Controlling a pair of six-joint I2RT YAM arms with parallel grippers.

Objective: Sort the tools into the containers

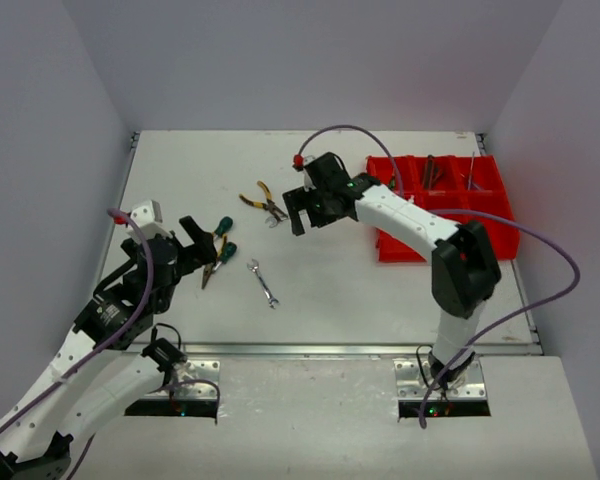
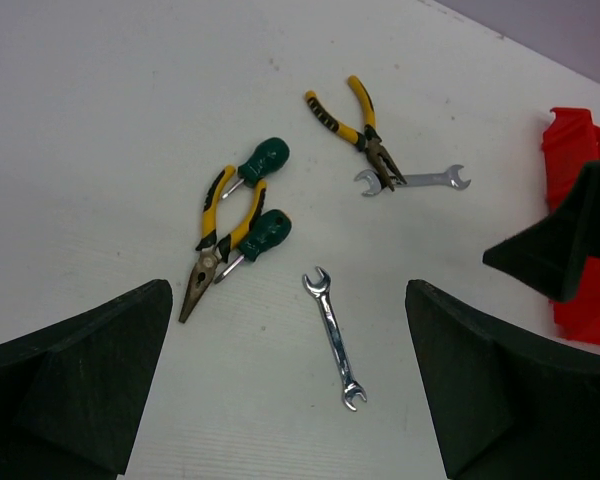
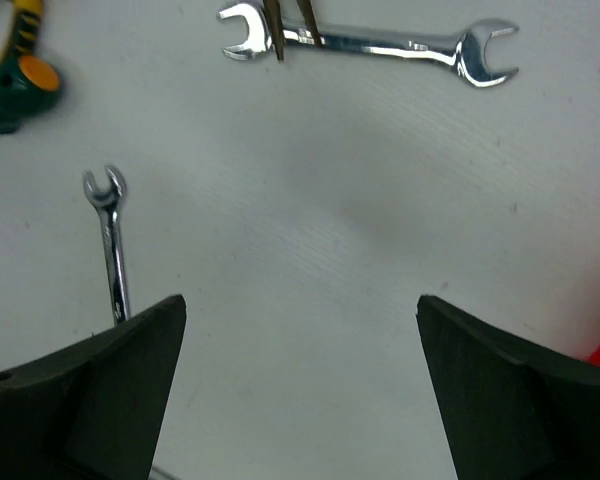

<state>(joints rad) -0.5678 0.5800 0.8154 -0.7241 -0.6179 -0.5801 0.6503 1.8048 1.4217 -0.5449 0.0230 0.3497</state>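
Several tools lie loose on the white table. A silver wrench (image 1: 264, 282) (image 2: 335, 337) lies alone near the middle. Yellow-handled pliers (image 2: 218, 240) lie across two green screwdrivers (image 2: 265, 158) at the left. Farther back, a second pair of yellow pliers (image 1: 263, 203) (image 2: 355, 130) rests its tips on another wrench (image 2: 412, 181) (image 3: 370, 42). The red divided bin (image 1: 440, 205) stands at the right with a few tools in its back compartments. My left gripper (image 1: 205, 245) (image 2: 286, 330) hangs open beside the pliers and screwdrivers. My right gripper (image 1: 302, 215) (image 3: 300, 320) is open over bare table, just short of the far wrench.
The right arm reaches leftwards from the bin's near-left corner (image 1: 385, 250). Grey walls close off the table on the left, back and right. A metal strip (image 1: 330, 350) runs along the near table edge.
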